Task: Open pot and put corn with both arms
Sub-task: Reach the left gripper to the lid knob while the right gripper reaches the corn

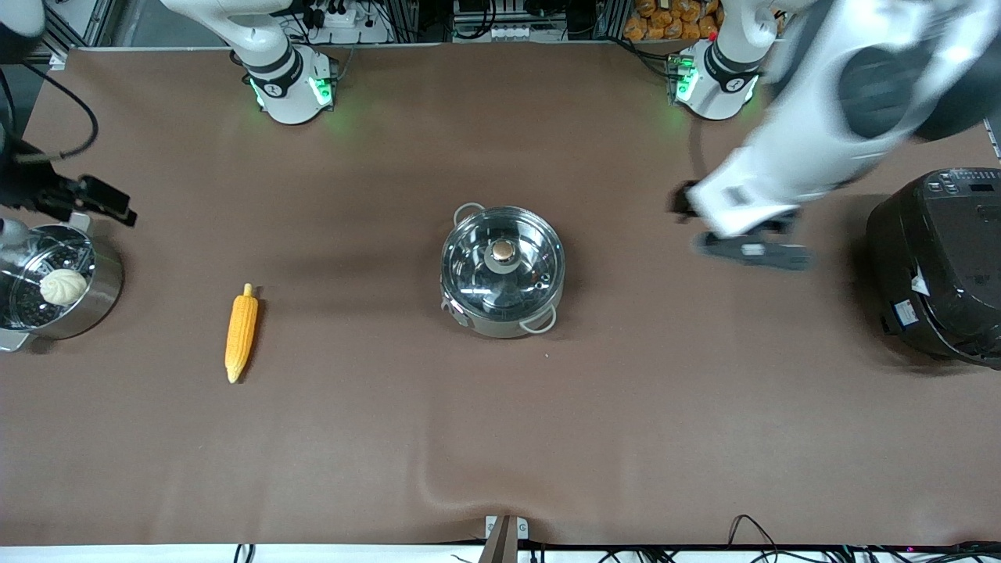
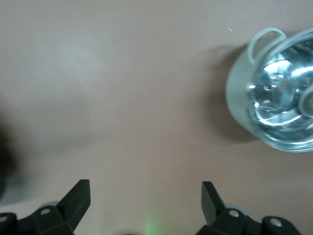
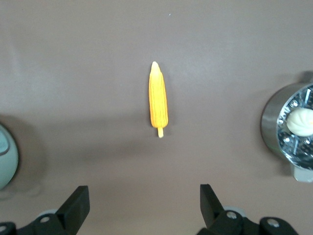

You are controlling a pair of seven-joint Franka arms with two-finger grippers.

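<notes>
Both end effectors, left (image 2: 145, 196) and right (image 3: 144, 196), gape empty; corn (image 1: 242, 332) lies stem toward bases.

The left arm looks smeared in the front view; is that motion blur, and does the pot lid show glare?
Front view: the left arm is streaked by motion blur; the pot lid carries mild reflections. Left wrist view: bright glare on the pot, soft focus overall.
</notes>
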